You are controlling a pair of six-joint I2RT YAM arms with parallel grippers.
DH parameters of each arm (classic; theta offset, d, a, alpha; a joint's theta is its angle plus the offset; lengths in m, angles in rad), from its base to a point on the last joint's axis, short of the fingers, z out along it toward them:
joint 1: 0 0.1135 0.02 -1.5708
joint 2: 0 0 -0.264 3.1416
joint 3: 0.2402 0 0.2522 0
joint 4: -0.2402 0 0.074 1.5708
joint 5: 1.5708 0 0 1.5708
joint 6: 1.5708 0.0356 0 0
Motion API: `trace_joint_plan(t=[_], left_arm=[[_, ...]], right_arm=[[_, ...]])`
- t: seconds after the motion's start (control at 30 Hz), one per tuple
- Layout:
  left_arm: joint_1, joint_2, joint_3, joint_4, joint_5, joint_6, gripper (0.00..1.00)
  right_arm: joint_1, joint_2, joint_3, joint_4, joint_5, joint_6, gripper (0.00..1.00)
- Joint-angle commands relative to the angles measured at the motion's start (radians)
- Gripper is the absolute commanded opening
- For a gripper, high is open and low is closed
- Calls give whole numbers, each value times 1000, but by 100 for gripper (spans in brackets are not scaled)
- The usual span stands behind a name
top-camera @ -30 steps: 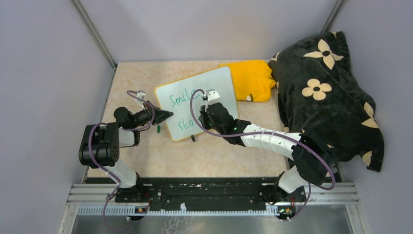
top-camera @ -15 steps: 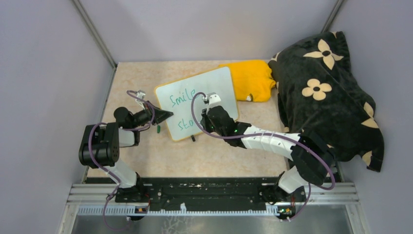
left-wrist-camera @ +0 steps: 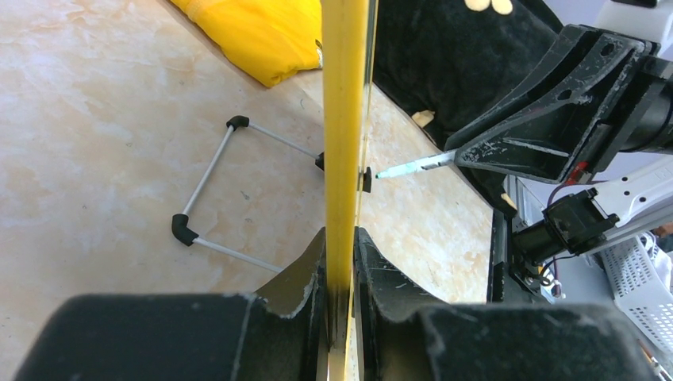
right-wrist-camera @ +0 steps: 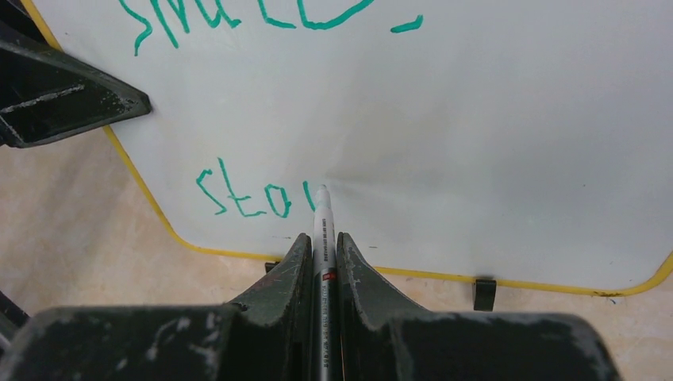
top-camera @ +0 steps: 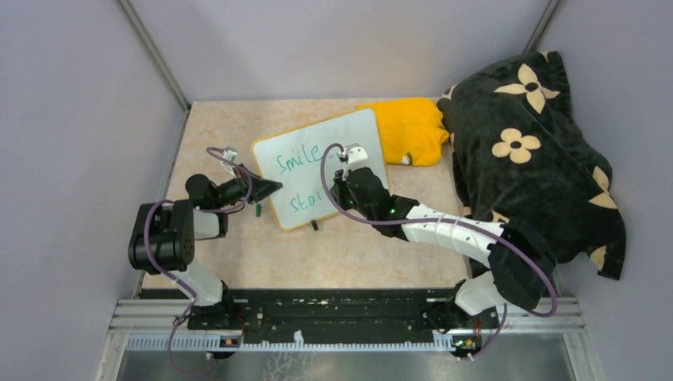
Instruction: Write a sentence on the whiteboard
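Note:
The whiteboard (top-camera: 353, 131) stands tilted on the table, white with a yellow rim (left-wrist-camera: 345, 119). My left gripper (top-camera: 274, 188) is shut on its left edge, and the jaws (left-wrist-camera: 341, 234) pinch the rim. My right gripper (right-wrist-camera: 321, 238) is shut on a marker (right-wrist-camera: 322, 218) whose tip is just off the board (right-wrist-camera: 492, 159). The sentence is in green: "Smile" (top-camera: 298, 159) on top, and a lower line (right-wrist-camera: 242, 198) of three letters plus a short stroke at the marker tip. The lower line's end shows just left of the right gripper in the top view.
A folded yellow cloth (top-camera: 413, 127) lies behind the board's right side. A black blanket with cream flowers (top-camera: 532, 151) fills the right of the table. A small green cap (top-camera: 259, 209) lies by the left gripper. A wire stand (left-wrist-camera: 214, 186) props the board from behind.
My right gripper has shifted a little to the right with the marker, uncovering the end of "Smile". The left arm and the board have not moved.

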Motion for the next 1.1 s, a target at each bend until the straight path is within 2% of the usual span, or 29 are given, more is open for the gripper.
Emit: trace_joint_plan(t=[0.0,1.07], left_arm=[[-9,-21,16,9,23,16,20],[-10,-19,18,8,23,14,20]], right_arm=[[-22,-13,63,34,16,-10,0],[-16,44,-17,46,-34,32,0]])
